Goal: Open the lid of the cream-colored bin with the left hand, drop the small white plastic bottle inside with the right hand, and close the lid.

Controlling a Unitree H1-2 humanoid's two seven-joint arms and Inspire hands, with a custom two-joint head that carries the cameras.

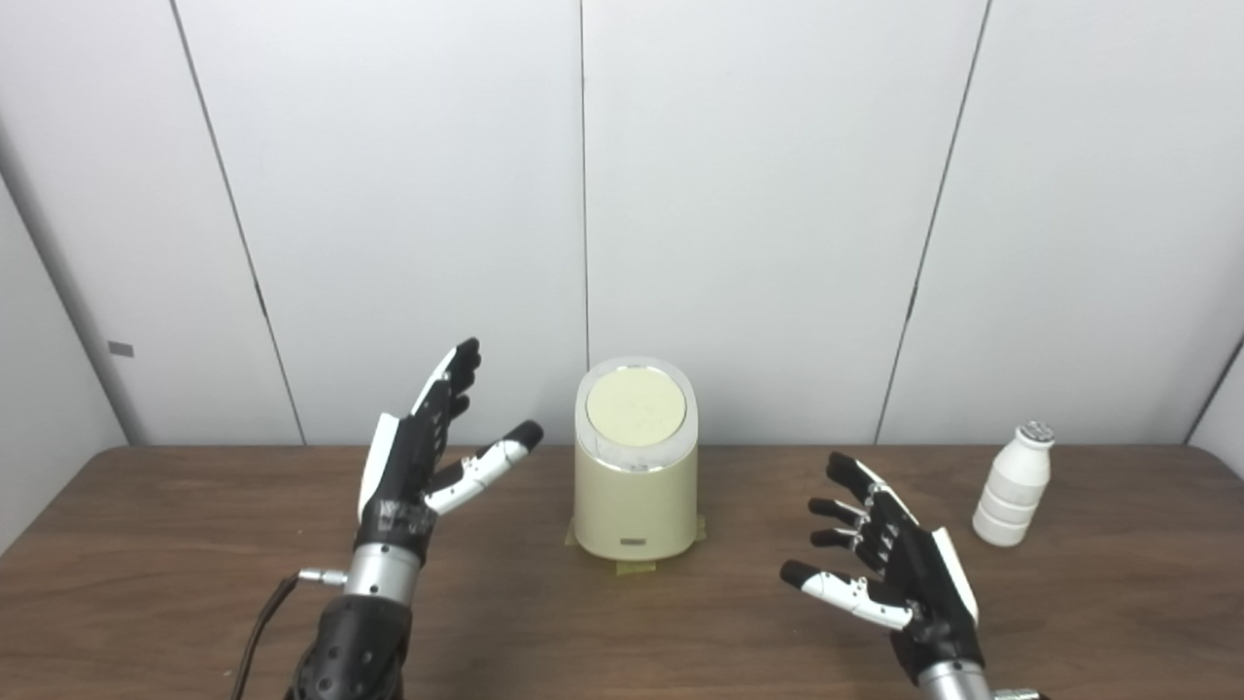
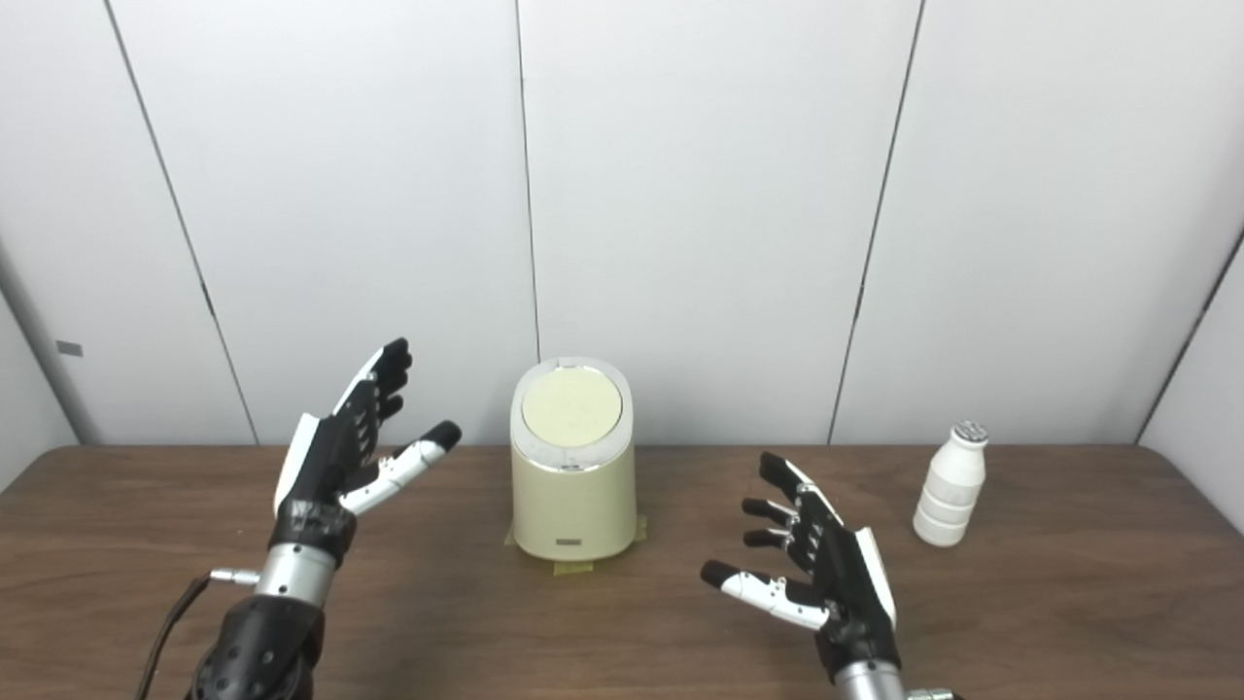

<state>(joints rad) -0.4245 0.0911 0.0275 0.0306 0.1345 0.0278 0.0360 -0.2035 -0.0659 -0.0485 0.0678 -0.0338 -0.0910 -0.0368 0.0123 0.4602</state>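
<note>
Left eye view and right eye view both look down on a dark brown wooden table [image 1: 194, 583] set against pale grey wall panels, with the cream-colored cylindrical bin [image 1: 636, 506] standing near the table's back edge, its round pale lid [image 1: 637, 408] lying shut inside a white rim. Strips of yellowish tape [image 1: 637, 566] peek out under the bin's base, so it is probably fixed in place. The left hand [image 1: 413, 465] hangs raised just to the left of the bin, palm turned toward it, fingers spread and holding nothing; it is not touching the lid. The right hand [image 1: 889, 564] hovers low over the table to the right of the bin, fingers likewise apart and empty. The small white ribbed plastic bottle [image 1: 1014, 486] stands upright further right, apart from that hand, with a greyish cap. The step in hand looks like the opening of the lid: the left hand would do well to come over the top from the side and work the lid's edge, keeping its forearm clear of the path from the bottle to the opening. A small dark plate [image 1: 637, 541] sits low on the bin's front; any writing on it is too small to read, and the bottle shows no legible label.
</note>
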